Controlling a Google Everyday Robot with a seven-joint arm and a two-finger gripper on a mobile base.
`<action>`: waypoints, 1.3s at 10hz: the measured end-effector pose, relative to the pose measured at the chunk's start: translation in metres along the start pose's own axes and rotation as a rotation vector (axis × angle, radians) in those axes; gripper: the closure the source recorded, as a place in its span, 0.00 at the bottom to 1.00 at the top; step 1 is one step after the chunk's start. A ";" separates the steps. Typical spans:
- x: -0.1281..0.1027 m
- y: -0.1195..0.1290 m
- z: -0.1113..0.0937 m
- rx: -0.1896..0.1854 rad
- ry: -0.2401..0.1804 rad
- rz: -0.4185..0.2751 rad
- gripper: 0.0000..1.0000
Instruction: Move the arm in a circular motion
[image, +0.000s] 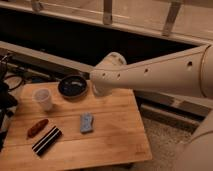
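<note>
The arm (155, 72) enters from 3 o'clock and reaches toward centre. Its rounded joint (111, 64) is held above the wooden table (120, 135), at 3 o'clock of the dark bowl (73, 86). This height probably keeps a circular sweep clear of the bowl and of the cup (43, 99) at 9 o'clock. The gripper lies out of view beyond the joint, so its state cannot be told.

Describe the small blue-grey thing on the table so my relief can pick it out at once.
Start at the wooden table beneath the cream arm; the pincer is out of view. Near the table's middle, in front of the black bowl, lies a small blue-grey item. It is the only bluish thing there, right of the reddish-brown piece and the black striped bar.
</note>
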 end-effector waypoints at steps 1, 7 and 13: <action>-0.004 -0.001 0.001 -0.029 -0.010 0.031 0.99; -0.069 -0.010 0.039 -0.268 -0.101 0.076 0.96; -0.047 0.041 0.021 -0.221 -0.084 -0.005 1.00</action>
